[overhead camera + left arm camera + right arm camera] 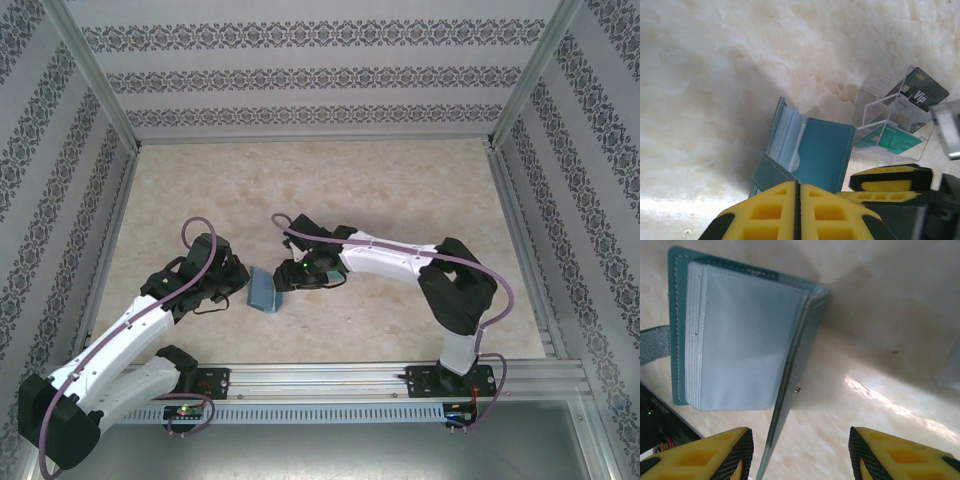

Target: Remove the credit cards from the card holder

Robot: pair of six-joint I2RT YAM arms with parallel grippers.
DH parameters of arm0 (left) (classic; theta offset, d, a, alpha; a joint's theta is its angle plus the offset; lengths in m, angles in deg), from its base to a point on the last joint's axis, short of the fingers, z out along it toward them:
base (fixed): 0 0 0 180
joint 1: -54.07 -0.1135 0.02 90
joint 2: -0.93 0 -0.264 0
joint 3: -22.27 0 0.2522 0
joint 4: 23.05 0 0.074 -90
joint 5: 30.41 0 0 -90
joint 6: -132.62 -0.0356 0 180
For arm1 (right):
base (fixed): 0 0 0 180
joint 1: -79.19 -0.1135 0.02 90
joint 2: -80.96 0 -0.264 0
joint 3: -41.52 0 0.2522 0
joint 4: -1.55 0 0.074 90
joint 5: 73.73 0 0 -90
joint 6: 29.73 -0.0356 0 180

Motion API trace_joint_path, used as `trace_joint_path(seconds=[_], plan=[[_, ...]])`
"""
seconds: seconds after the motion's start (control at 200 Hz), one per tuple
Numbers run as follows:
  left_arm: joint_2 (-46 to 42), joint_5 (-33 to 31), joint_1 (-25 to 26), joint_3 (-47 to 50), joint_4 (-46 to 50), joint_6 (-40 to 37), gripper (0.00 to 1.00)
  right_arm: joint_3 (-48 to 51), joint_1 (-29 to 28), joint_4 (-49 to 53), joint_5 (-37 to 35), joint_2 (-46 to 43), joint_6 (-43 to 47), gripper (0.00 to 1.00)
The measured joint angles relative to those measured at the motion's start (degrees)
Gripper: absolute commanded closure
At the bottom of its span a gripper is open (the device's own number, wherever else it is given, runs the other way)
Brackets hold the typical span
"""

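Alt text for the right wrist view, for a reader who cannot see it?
An open teal card holder, its stack of pale blue inner sleeves facing the camera, sits upper left above a marble-patterned table. The right gripper is open at the bottom, yellow fingers apart, with the holder's cover edge running down between them.

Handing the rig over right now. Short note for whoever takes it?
Left gripper: shut, raised above the table; not pinching the card holder.
Right gripper: open, jaws either side of the holder's raised cover edge, not clamped.
The card holder stands open between the two grippers, sleeves fanned.
Cards: a black VIP card and a teal card sit in a clear stand beside it.
Done: unconfirmed; the front sleeve looks empty.
Left: check the other sleeves, pull any cards.
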State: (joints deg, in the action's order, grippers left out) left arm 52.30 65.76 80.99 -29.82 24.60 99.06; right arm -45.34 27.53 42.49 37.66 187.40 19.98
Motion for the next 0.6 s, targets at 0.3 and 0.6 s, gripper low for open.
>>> trace_joint_path(seconds=[0.3,0.6], plan=[[0.0,0.0,0.0,0.1,0.1,0.2,1.00,-2.9,-0.6,0.0,1.5,2.0,0.1,0.79],[0.0,-2.3,0.0,0.1,3.3,-0.5,1.00,1.6,0.9,-1.2,0.7,1.6,-0.2,1.00]])
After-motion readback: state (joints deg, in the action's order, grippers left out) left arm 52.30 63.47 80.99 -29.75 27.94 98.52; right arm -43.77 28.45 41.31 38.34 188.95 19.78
